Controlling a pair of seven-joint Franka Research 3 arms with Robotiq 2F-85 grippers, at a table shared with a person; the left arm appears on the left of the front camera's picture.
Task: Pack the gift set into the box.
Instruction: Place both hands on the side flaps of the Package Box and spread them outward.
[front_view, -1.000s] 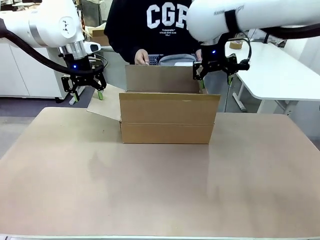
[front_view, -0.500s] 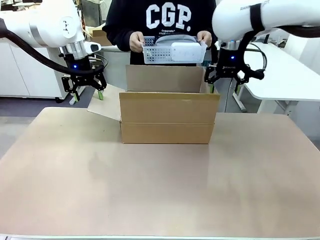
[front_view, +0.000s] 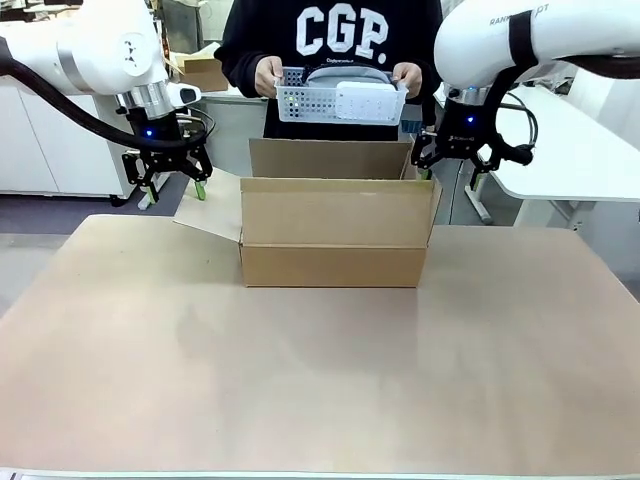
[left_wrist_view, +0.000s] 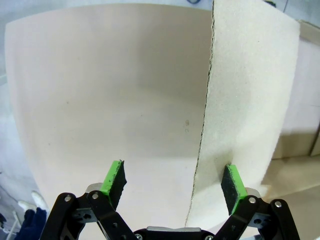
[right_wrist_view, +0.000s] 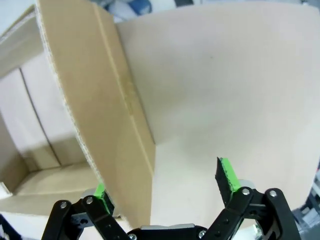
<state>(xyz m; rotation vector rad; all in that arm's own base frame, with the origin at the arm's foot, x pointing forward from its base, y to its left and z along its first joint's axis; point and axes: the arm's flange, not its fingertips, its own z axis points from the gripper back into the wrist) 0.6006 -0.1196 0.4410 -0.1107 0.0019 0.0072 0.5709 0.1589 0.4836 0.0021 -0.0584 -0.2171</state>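
Standing at the far side of the table (front_view: 320, 400), a person holds the gift set (front_view: 340, 102) level in the air, with the right hand (front_view: 267, 78) on one end and the left hand (front_view: 408, 77) on the other. It is an open white basket with perforated sides and a grey pouch inside. It hangs above the box (front_view: 335, 235), just over the raised back flap (front_view: 330, 158), clear of the cardboard and not inside.

The box sits midway along the far edge of the table with its top open. Its left side flap (front_view: 208, 212) is splayed outward and down. The left gripper (front_view: 175, 190) hovers over that flap's outer edge, jaws spread wide and holding nothing. From the left wrist camera the flap's edge runs between the two green pads, with one pad above the flap and the other above bare table.

The right gripper (front_view: 452, 170) hangs at the box's far right corner, jaws also wide apart. Its wrist camera shows the upright right side flap (right_wrist_view: 95, 90) between the fingers, close against one pad. I cannot tell whether that pad touches the cardboard. The other pad stands well off over the table, so nothing is clamped.
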